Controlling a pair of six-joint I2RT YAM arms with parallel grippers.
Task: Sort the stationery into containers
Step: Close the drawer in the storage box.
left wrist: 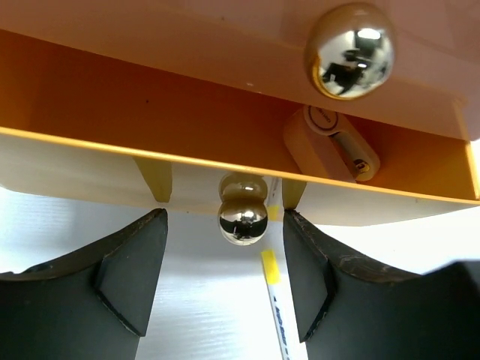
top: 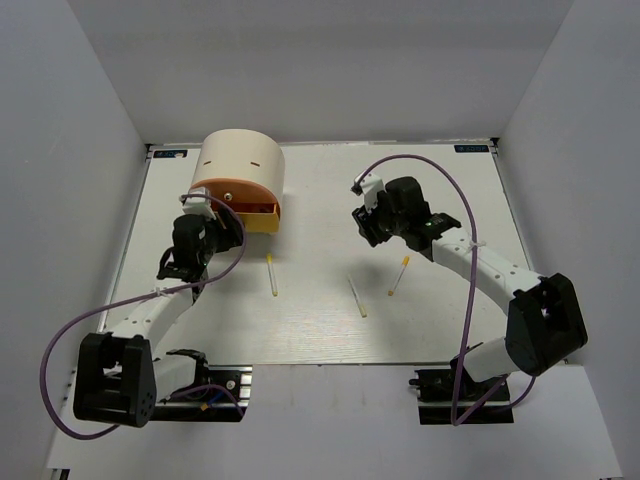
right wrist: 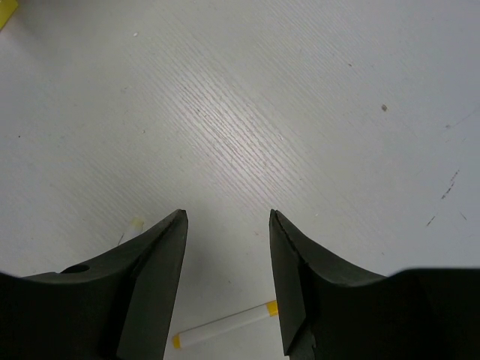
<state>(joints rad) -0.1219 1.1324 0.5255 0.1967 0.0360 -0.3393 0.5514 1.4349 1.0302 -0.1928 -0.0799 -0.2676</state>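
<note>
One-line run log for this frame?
left gripper open, facing yellow drawer knob | right gripper open over table | three sticks unsorted

We see bright, even light from above, soft shadows on the white table [top: 320, 330], sharp glare on the shiny knob [left wrist: 349, 51], slightly blurred close-up edges.

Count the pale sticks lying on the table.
3: left stick near the yellow drawer, middle stick mid-table, right stick beside the right arm. Others may be hidden.
</note>
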